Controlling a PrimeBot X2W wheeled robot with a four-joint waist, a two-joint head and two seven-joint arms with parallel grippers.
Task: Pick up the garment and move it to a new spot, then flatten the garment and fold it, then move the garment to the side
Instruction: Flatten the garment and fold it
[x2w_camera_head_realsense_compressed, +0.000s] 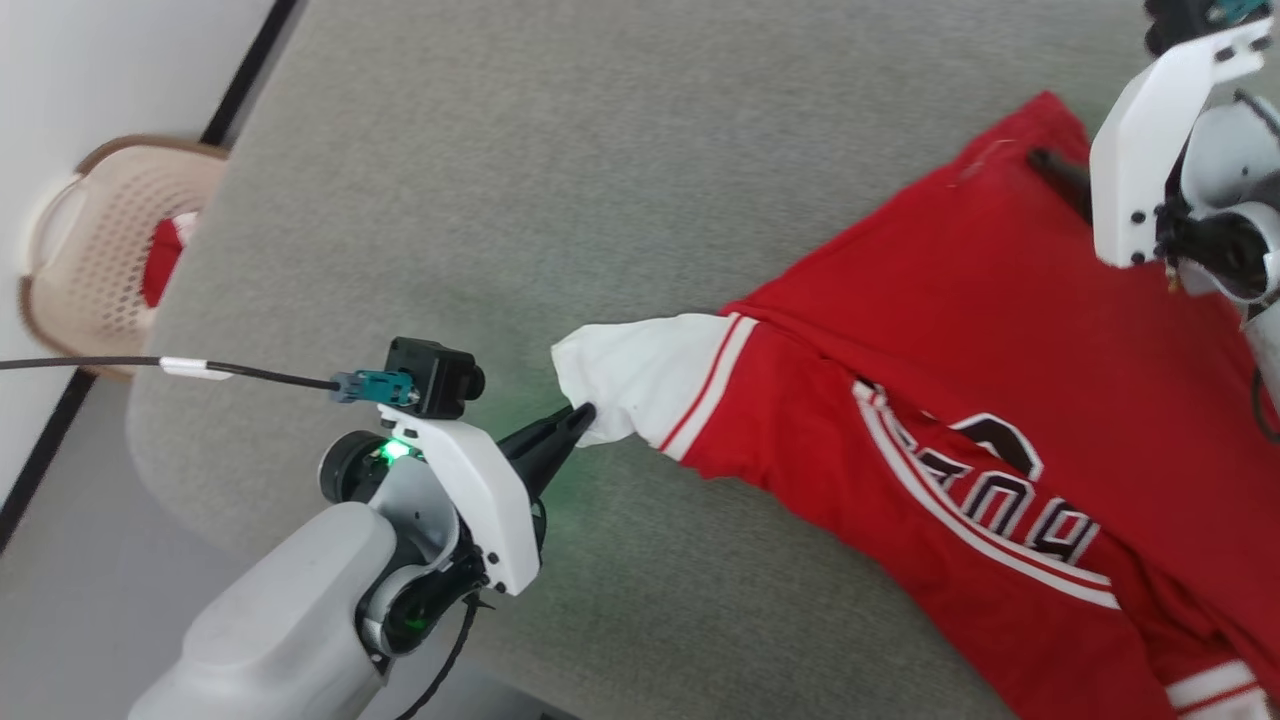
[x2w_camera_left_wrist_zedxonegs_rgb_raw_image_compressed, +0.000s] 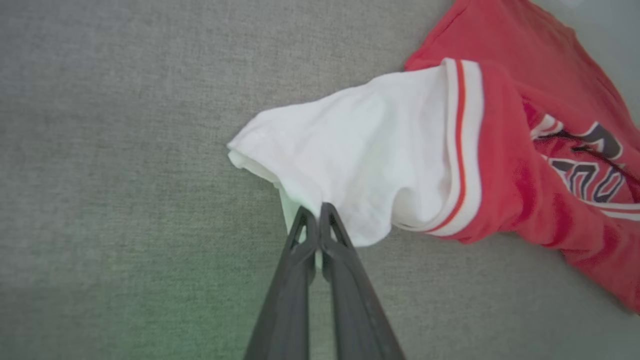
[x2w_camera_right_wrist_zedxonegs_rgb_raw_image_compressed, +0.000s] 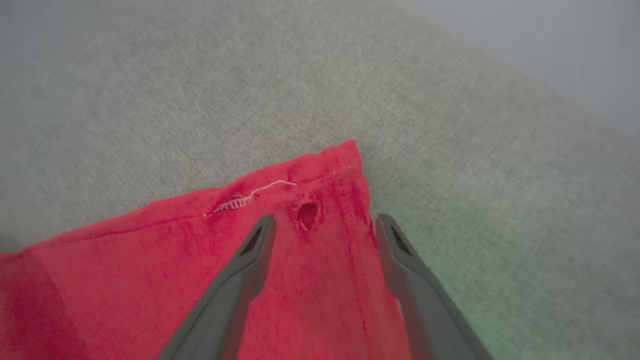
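The red garment (x2w_camera_head_realsense_compressed: 960, 330) lies spread on the grey cushion at the right, its black lettering (x2w_camera_head_realsense_compressed: 1010, 490) facing up. A white cuff (x2w_camera_head_realsense_compressed: 640, 375) sticks out to the left. My left gripper (x2w_camera_head_realsense_compressed: 582, 412) is shut on the near edge of that cuff (x2w_camera_left_wrist_zedxonegs_rgb_raw_image_compressed: 350, 165); the left wrist view shows both fingers (x2w_camera_left_wrist_zedxonegs_rgb_raw_image_compressed: 300, 250) pinched together on the white cloth. My right gripper (x2w_camera_right_wrist_zedxonegs_rgb_raw_image_compressed: 324, 222) stands open over a red corner of the garment (x2w_camera_right_wrist_zedxonegs_rgb_raw_image_compressed: 310, 240), one finger over the cloth and the other at its edge. That corner has a small hole (x2w_camera_right_wrist_zedxonegs_rgb_raw_image_compressed: 307, 214) and a loose white thread.
The grey cushion (x2w_camera_head_realsense_compressed: 560, 180) stretches wide to the left and back of the garment. A beige perforated basket (x2w_camera_head_realsense_compressed: 95, 240) with something red inside stands on the floor at the far left, by a white wall. A black cable (x2w_camera_head_realsense_compressed: 150, 366) runs to my left wrist.
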